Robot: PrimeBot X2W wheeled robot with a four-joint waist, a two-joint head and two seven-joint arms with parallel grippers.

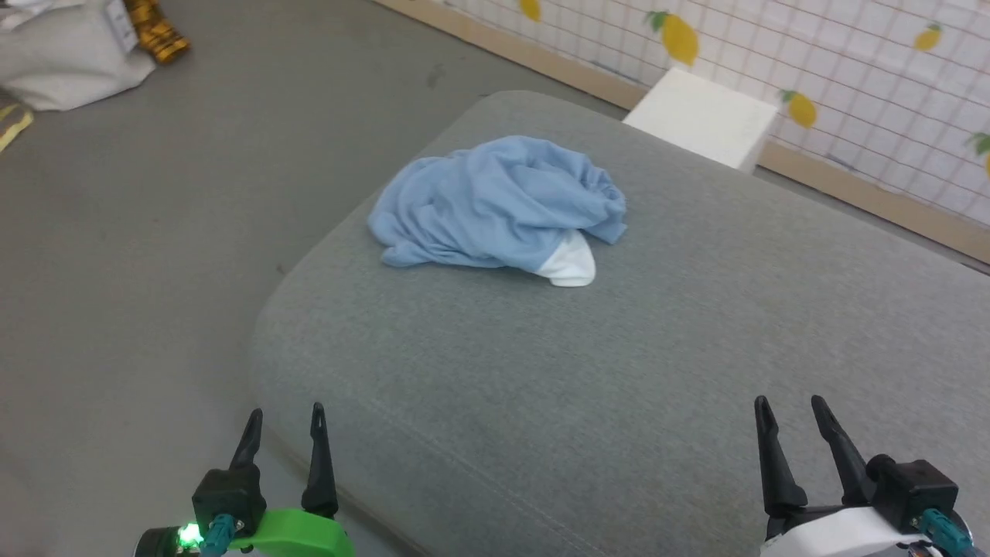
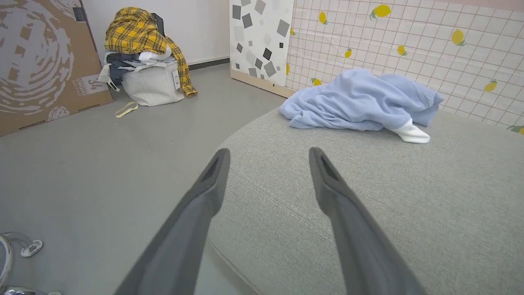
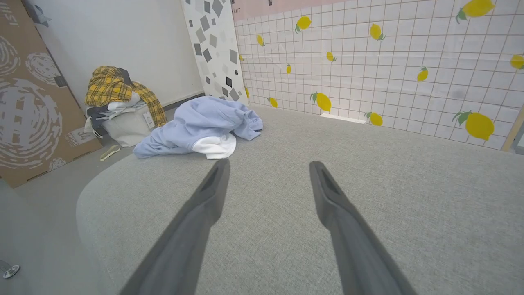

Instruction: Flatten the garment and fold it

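No flattening has begun: the opening step, reaching for the garment [image 1: 495, 205], is judged to be in hand. One garment is counted, a light-blue bundle crumpled into a mound on the grey padded surface [image 1: 634, 387], towards the far edge at about 12 o'clock in the head view, with one white patch [image 1: 571, 263] showing at its 5 o'clock side. Two hands are counted. The left hand [image 1: 286, 410] is seen at 7 o'clock, over the near rim of the surface, its fingers spread fully apart and nothing held. The right hand [image 1: 790, 400] is seen at 5 o'clock, likewise spread wide and empty. Both are well apart from the cloth. From the left hand the bundle lies towards 1 o'clock; from the right, towards 11 o'clock. The next move is judged to call for both arms to be carried forward and a loose edge to be pinched, so that the mound can be drawn open. One white block [image 1: 700, 116] stands beyond the surface at 1 o'clock.
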